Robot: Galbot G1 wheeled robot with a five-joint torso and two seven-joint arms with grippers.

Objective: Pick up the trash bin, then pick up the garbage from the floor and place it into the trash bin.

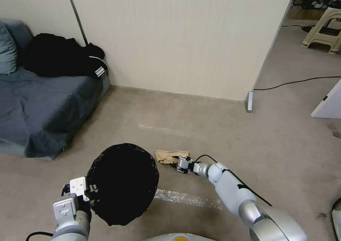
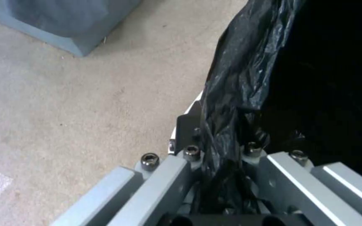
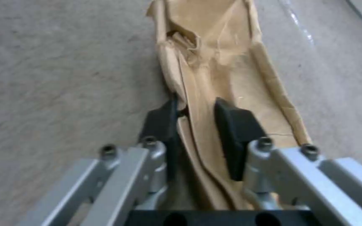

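Note:
The trash bin, its black bag folded over the rim, hangs tilted at lower left with its mouth facing the head camera. My left gripper is shut on its near rim; in the left wrist view the crinkly bag of the trash bin runs between the fingers of the left gripper. The garbage here is a flattened tan paper bag lying on the floor just right of the bin. My right gripper is down at its right end. In the right wrist view the right gripper is closing on a raised fold of the paper bag.
A grey sofa with black clothing stands at the left. A beige wall panel closes the back. A strip of clear tape lies on the floor near me. A black cable and a plastic stool are at the far right.

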